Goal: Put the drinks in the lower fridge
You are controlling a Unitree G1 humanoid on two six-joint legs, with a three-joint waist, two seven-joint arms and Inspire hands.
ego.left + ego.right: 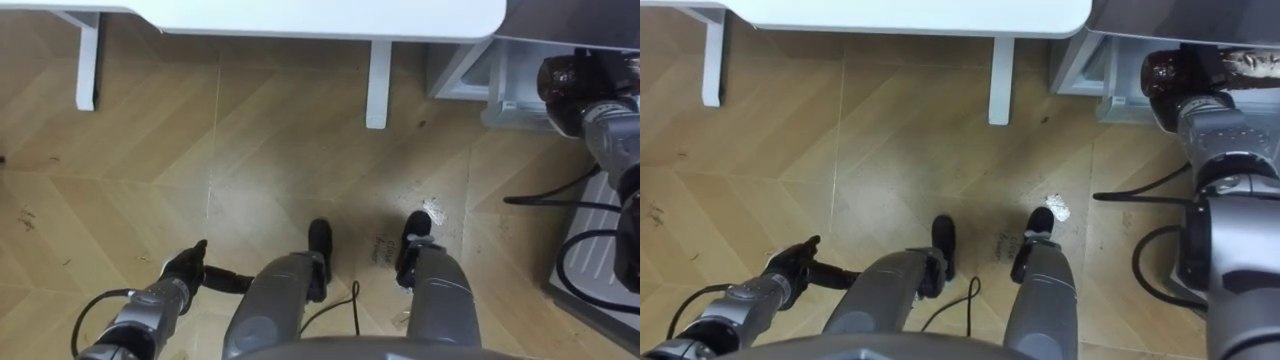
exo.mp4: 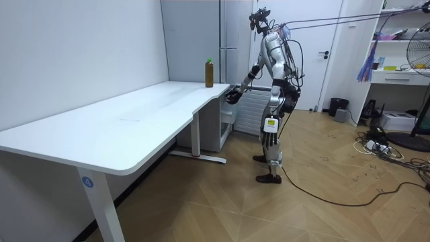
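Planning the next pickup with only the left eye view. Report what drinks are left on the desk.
Observer: One green-capped bottle stands upright on the white desk, at its end by the fridge.
Operator: Place the right hand against that bottle.
Observer: The right hand, curled round the held bottle, is off the desk's corner, to the room view's right of the green-capped bottle and apart from it.

Room view: bright, even overhead light, no hard shadows. Eye views: desk (image 1: 330,15) top at 12 o'clock nearly blown-out white, with a soft shadow band beneath on the floor (image 1: 280,150). Small glints on right hand (image 1: 575,95) at 2 o'clock.
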